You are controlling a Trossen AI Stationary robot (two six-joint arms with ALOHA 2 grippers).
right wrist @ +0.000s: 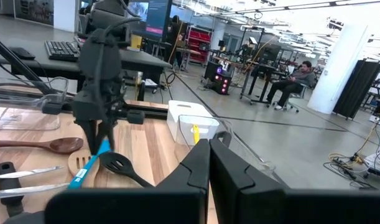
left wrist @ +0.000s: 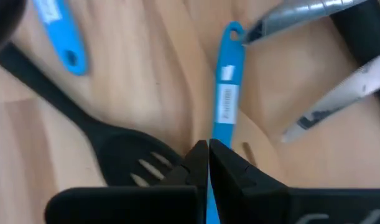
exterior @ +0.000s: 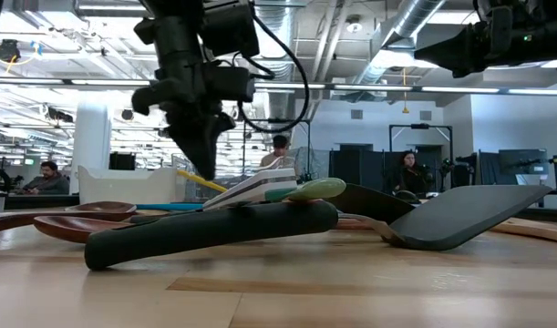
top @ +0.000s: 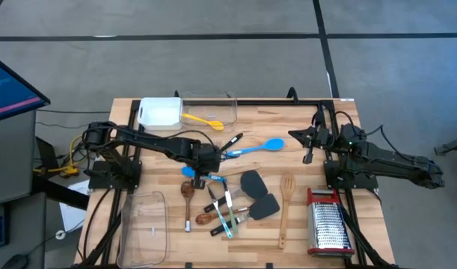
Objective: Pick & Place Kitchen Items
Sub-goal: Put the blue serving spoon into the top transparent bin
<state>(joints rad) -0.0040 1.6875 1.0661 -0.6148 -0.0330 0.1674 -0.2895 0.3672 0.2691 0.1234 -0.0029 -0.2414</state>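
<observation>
My left gripper [top: 200,181] points steeply down over the middle of the table, shut and empty above a blue silicone spoon [left wrist: 226,93]. The spoon's bowl [top: 187,170] shows on the arm's left. A second blue spoon [top: 255,147] and a black slotted spoon [left wrist: 130,155] lie just beyond. Wooden spoons [top: 188,202], a wooden spatula [top: 286,203], dark grey spatulas [top: 252,183] and small white-handled pieces [top: 214,199] lie heaped toward the near edge. A yellow spoon [top: 202,119] lies in a far clear tub. My right gripper [top: 310,146] hangs shut at the far right, holding nothing. My left gripper holds nothing between its two fingers, above the blue spoon's handle [left wrist: 218,132]. The fingers come from above, pointing steeply down, across the handle. The handle runs below the fingers [right wrist: 101,140] to its holed free end [left wrist: 233,29]. Whether that end rests on the table I cannot tell.
A white tray [top: 159,112] and a clear tub [top: 213,108] stand at the far edge, and another clear tub [top: 146,224] at the near left. A steel grater with red trim [top: 329,224] lies near right. Bare wood shows between the heap and the grater.
</observation>
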